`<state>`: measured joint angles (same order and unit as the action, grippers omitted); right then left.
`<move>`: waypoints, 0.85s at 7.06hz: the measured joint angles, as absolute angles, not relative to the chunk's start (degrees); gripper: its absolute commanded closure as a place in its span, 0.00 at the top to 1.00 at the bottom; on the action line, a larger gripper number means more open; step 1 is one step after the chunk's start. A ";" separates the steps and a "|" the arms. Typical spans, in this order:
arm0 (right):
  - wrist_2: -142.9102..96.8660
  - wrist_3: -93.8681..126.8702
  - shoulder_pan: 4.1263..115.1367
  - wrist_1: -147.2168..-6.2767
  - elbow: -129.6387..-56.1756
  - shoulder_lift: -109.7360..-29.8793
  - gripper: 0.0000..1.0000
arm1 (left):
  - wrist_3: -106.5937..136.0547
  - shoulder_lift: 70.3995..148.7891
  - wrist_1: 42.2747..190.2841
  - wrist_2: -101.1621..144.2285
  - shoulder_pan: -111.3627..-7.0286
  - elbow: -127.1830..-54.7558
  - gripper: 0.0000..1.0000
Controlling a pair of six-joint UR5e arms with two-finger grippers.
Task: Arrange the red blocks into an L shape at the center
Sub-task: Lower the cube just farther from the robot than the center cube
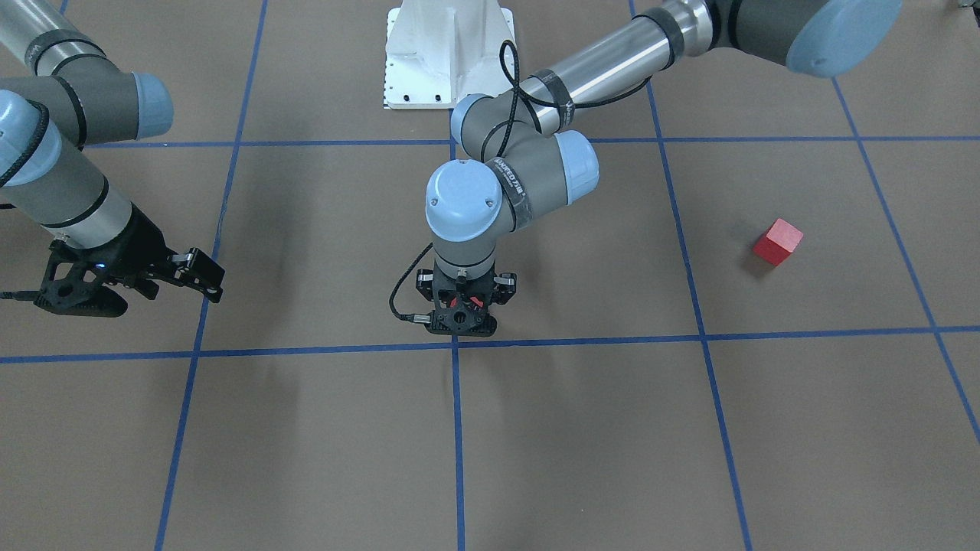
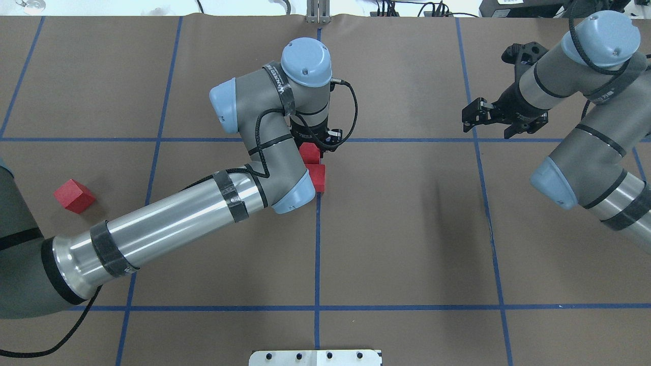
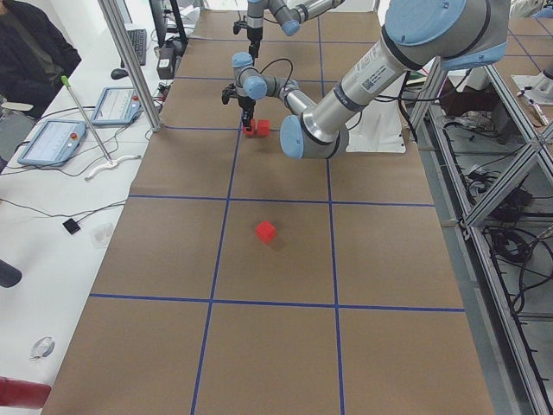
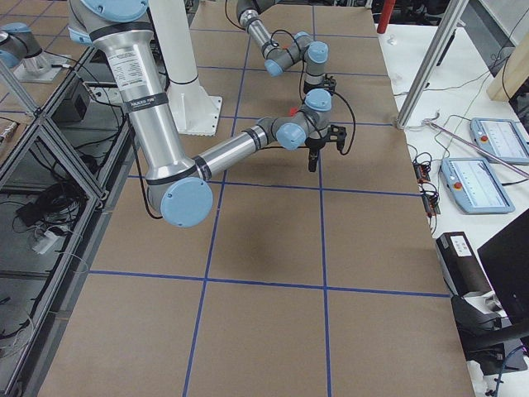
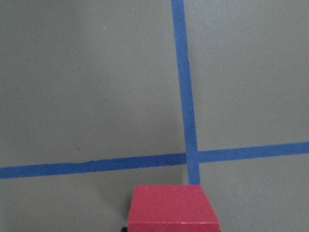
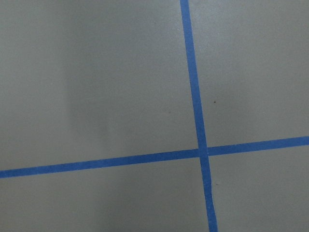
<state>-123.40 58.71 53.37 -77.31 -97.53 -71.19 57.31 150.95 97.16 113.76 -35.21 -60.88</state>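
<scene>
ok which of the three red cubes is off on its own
The small matte red cube alone in the robot's left-hand grid square; the other two sit together at the middle tape line.

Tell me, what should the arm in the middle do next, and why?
Probably make sure the block is down, then open the left tool and lift straight up. Its block seems to be by the centre line, beside the second block; whether it is fully down yet I cannot tell, but the tool still grips it. The third block lies apart, waiting.

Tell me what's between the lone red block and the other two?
Only brown floor crossed by one blue tape line, clearest in the front-facing view.
</scene>
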 measured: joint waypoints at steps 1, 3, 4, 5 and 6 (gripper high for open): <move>-123.40 58.71 53.23 -77.32 -97.45 -71.20 1.00 | 57.31 150.98 97.13 113.24 -34.66 -60.75 0.00; -123.40 58.71 53.09 -77.28 -97.36 -71.27 1.00 | 57.36 150.99 97.12 112.97 -34.25 -60.73 0.00; -123.40 58.71 53.04 -77.32 -97.35 -71.27 1.00 | 57.61 150.99 97.12 112.97 -34.22 -60.73 0.00; -123.40 58.71 53.02 -77.34 -97.29 -71.28 1.00 | 57.96 151.03 97.12 113.00 -34.17 -60.74 0.00; -123.40 58.71 52.97 -77.34 -97.26 -71.28 1.00 | 58.21 151.06 97.10 113.02 -34.13 -60.82 0.00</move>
<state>-123.40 58.71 52.97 -77.34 -97.26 -71.28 58.21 151.06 97.10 113.02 -34.13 -60.82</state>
